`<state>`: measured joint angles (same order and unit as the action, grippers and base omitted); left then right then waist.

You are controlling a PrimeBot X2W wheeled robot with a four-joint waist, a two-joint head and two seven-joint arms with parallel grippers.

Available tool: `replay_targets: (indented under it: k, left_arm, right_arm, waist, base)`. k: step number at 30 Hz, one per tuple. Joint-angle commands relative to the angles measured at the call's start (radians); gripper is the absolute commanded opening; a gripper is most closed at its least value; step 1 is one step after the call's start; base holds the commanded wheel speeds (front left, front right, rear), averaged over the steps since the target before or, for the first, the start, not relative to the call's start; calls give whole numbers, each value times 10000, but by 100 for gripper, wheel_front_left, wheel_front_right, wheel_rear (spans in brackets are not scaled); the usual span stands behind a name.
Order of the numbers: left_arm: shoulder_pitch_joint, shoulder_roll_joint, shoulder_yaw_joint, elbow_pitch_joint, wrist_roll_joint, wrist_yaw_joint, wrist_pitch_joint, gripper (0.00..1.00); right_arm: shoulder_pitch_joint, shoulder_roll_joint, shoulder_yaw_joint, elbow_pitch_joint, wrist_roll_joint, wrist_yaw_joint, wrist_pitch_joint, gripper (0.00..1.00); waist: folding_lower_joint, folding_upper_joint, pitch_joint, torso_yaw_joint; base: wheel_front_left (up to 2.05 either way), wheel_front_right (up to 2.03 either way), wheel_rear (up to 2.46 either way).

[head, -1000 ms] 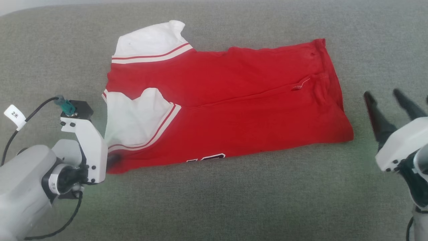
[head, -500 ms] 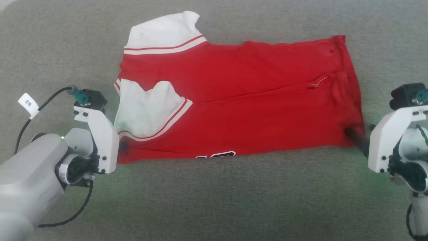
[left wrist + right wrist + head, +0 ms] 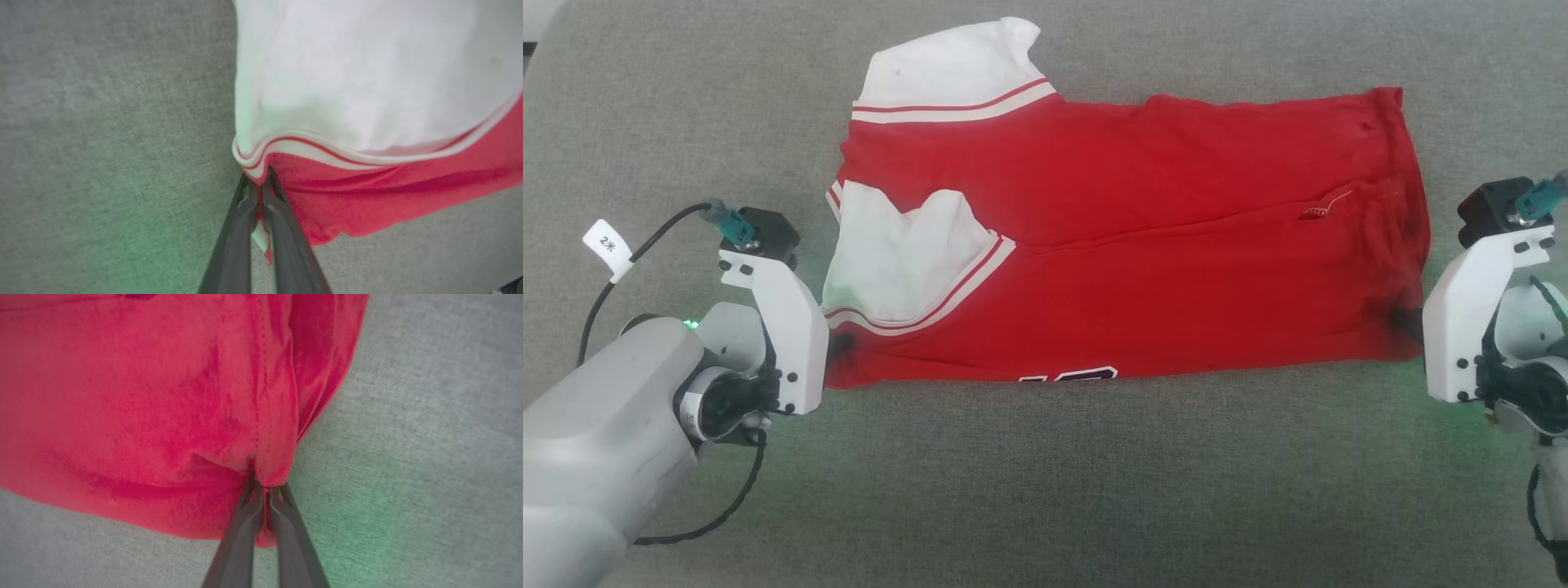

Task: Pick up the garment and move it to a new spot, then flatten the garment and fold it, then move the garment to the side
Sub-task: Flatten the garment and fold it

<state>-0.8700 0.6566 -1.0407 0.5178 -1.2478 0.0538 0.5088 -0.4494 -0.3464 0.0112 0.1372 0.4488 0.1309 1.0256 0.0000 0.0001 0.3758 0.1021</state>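
Jersey [image 3: 1160,269] lies folded flat on grey fabric surface [image 3: 1045,490], white sleeves [image 3: 907,261] twd left. L gripper [image 3: 260,183]: fingers clamped on near-left corner by striped trim [image 3: 327,151]. R gripper [image 3: 264,485]: fingers clamped on near-right corner.

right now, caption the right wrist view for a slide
Right pincer shut on a corner of the red garment, which lies on the grey fabric surface.

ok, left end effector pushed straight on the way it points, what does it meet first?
The left end effector is shut on the jersey corner, so the pinched jersey edge, then the grey fabric surface beneath.
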Motion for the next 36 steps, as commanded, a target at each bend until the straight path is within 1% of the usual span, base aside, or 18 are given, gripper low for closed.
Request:
replay_targets:
  k: [1, 5, 9, 14, 19, 23, 27, 28, 29, 30, 31, 32, 33, 36]
  left_arm:
    - [298, -252, -183, 278, 25, 119, -42, 0]
    - [281, 132, -87, 31, -79, 239, 162, 0]
    - [285, 696, 34, -617, -98, 456, 286, 0]
    - [623, 1503, 91, -1860, -197, 1049, 513, 0]
    - [1272, 2223, 99, -3348, -366, 1878, 587, 0]
    - [1851, 2494, 50, -4342, -472, 2462, 490, 0]
    - [2320, 2442, -178, -4737, -480, 2706, 448, 0]
    - [2408, 2376, -218, -4724, -476, 2754, 409, 7]
    - [2491, 2294, -264, -4680, -497, 2763, 413, 16]
    - [2536, 2219, -303, -4622, -516, 2753, 397, 31]
    - [2564, 2165, -326, -4567, -532, 2745, 386, 95]
    - [2589, 2102, -312, -4496, -577, 2725, 368, 100]
    - [2563, 2074, -297, -4444, -583, 2714, 384, 100]
    - [2238, 2195, -156, -4401, -526, 2762, 421, 100]
  right_arm:
    - [277, -59, 35, 174, -11, -3, 117, 0]
    - [424, -332, -187, -263, 178, -4, 244, 0]
    - [802, -531, -493, -900, 330, -4, 550, 0]
    - [1597, -593, -1069, -1837, 471, -7, 897, 0]
    - [2526, -415, -1661, -2739, 540, -9, 1256, 0]
    - [3202, -75, -1872, -3187, 586, -7, 1443, 0]
    - [3621, 165, -1808, -3216, 593, -7, 1323, 0]
    - [3658, 212, -1764, -3141, 567, -7, 1270, 0]
    - [3694, 248, -1712, -3063, 564, -6, 1213, 0]
    - [3712, 265, -1658, -2994, 538, -6, 1154, 0]
    - [3681, 330, -1614, -2943, 505, -6, 1056, 38]
    - [3639, 388, -1567, -2867, 475, -3, 980, 82]
    - [3598, 411, -1521, -2816, 450, -3, 899, 100]
    - [3404, 442, -1482, -2781, 374, -3, 621, 100]
  waist:
    - [0, -1, -41, -21]
    - [0, -1, -217, -105]
    - [0, -1, -397, -172]
    - [0, -1, -558, -185]
    - [0, -1, -603, -190]
    - [0, -1, -569, -197]
    - [0, -1, -568, -214]
    - [0, -1, -586, -222]
    - [0, -1, -608, -232]
    - [0, -1, -643, -246]
    - [0, -1, -673, -259]
    - [0, -1, -714, -271]
    - [0, -1, -766, -281]
    - [0, -1, -940, -321]
  base:
    - [0, 0, 0]
    - [0, 0, 0]
    - [0, 0, 0]
    - [0, 0, 0]
    - [0, 0, 0]
    - [0, 0, 0]
    - [0, 0, 0]
    - [0, 0, 0]
    - [0, 0, 0]
    - [0, 0, 0]
    - [0, 0, 0]
    - [0, 0, 0]
    - [0, 0, 0]
    - [0, 0, 0]
